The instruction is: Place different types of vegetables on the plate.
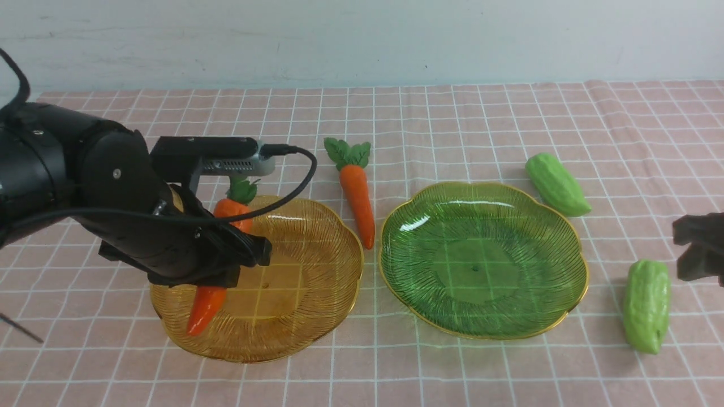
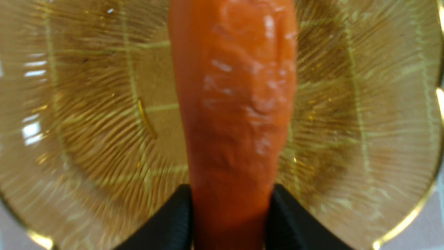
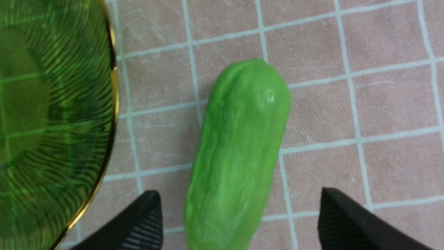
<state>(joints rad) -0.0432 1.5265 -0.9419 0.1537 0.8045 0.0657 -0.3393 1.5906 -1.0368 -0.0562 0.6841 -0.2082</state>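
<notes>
An orange carrot [image 1: 207,308] hangs tip-down over the amber plate [image 1: 305,271], its green top showing behind the wrist camera. My left gripper [image 1: 222,271] is shut on it. In the left wrist view both black fingers press the carrot [image 2: 236,104] above the amber plate [image 2: 86,121]. A second carrot [image 1: 357,195] lies on the cloth between the amber plate and the green plate [image 1: 481,265]. One green gourd [image 1: 646,306] lies to the right of the green plate; my right gripper [image 1: 698,246] stands open over it. Its fingers are still above the gourd [image 3: 239,149] without touching. Another gourd [image 1: 557,183] lies behind the green plate.
A pink checked cloth [image 1: 452,124] covers the table up to a pale wall at the back. The green plate's gold rim [image 3: 112,114] runs close beside the gourd under my right gripper. A thin dark rod [image 1: 20,328] pokes in at the left edge.
</notes>
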